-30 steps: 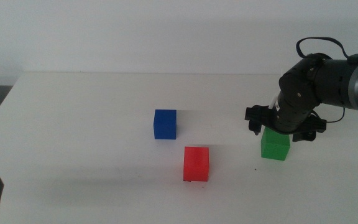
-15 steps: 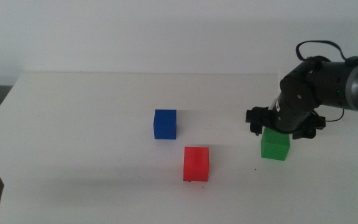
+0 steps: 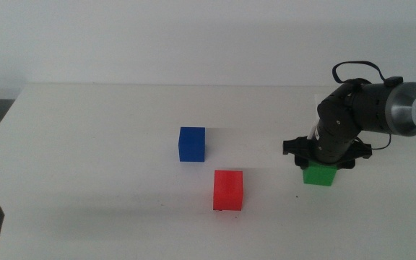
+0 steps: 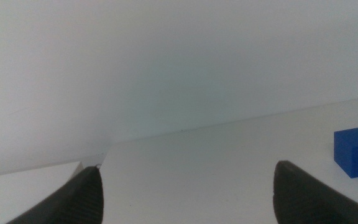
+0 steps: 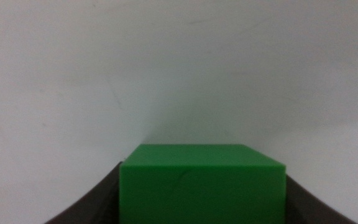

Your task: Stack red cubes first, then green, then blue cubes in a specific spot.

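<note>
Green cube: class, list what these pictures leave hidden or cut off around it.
- Middle view: the right gripper covers the green cube top.
- Right wrist view: the cube's lower part is cut by the picture's edge; contact unclear.
- Left gripper: only its tips show.

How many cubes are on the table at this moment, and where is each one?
3. The blue cube sits mid-table. The red cube is nearer the camera, apart from it. The green cube is to the right, between the jaws of the right gripper. None are stacked.
</note>
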